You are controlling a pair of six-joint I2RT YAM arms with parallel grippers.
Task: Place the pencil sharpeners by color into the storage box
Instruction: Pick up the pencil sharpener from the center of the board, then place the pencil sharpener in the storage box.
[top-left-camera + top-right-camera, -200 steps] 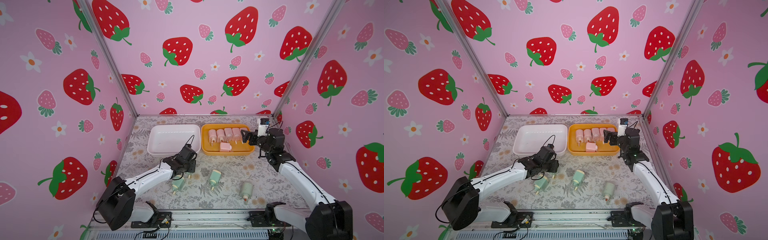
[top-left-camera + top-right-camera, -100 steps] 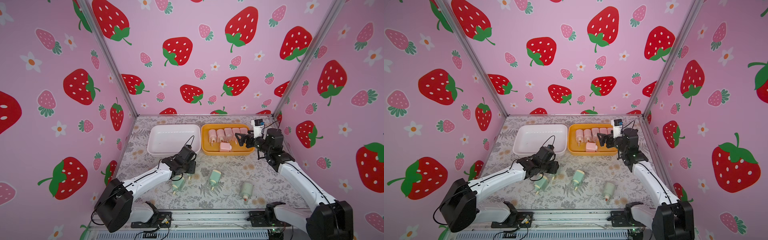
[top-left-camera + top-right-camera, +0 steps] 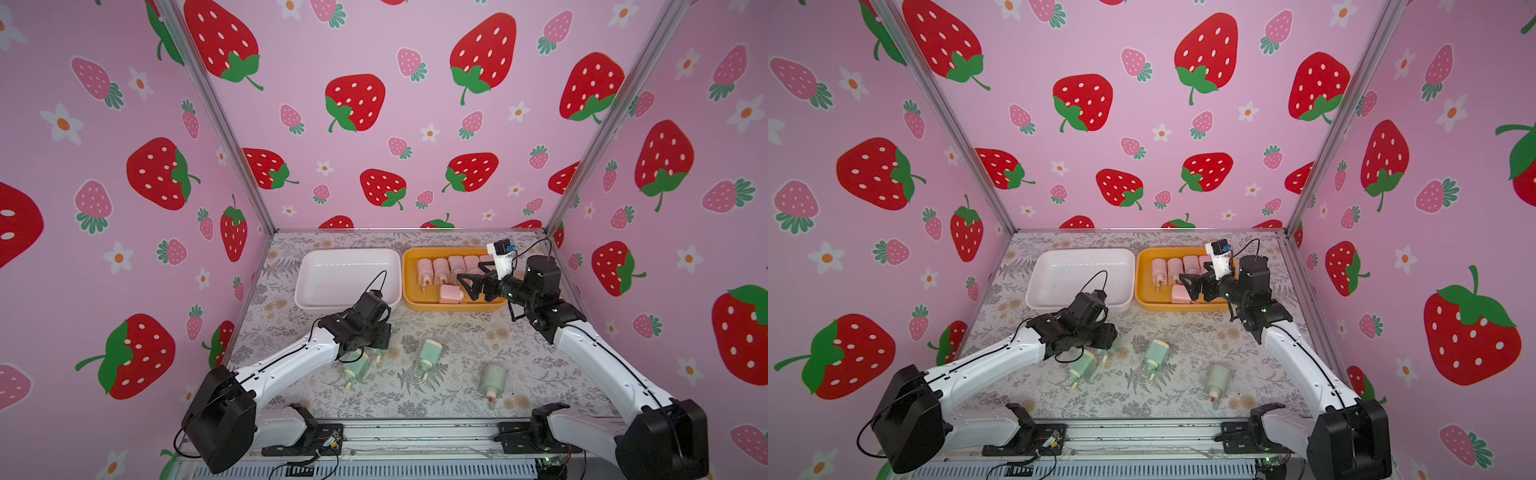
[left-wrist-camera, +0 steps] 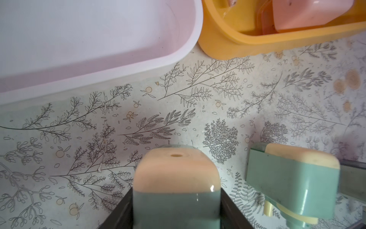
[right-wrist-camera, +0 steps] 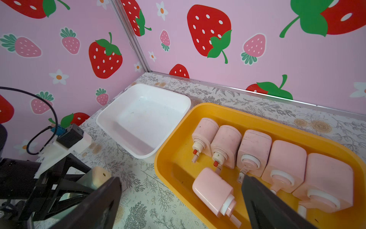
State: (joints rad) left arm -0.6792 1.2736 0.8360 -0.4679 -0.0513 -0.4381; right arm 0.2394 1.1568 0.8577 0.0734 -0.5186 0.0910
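My left gripper (image 3: 376,338) (image 4: 175,204) is shut on a mint green pencil sharpener (image 4: 176,178), cream end forward, low over the table. A second green pencil sharpener (image 3: 356,368) (image 4: 293,186) lies right beside it. Two more green ones (image 3: 430,353) (image 3: 492,380) lie further right. Several pink pencil sharpeners (image 5: 251,152) stand in a row in the yellow storage box (image 3: 453,306) (image 5: 158,158). One pink sharpener (image 3: 451,294) (image 5: 213,190) lies loose in front of that row. My right gripper (image 3: 467,284) (image 5: 180,178) hangs open high above the yellow box, holding nothing.
An empty white box (image 3: 349,250) (image 5: 142,87) sits left of the yellow one, touching it. Strawberry-patterned walls close in the back and both sides. The floral table (image 3: 540,365) has a green sharpener at the right front.
My right gripper has swung left and toward the front over the yellow box. The left arm has barely moved.
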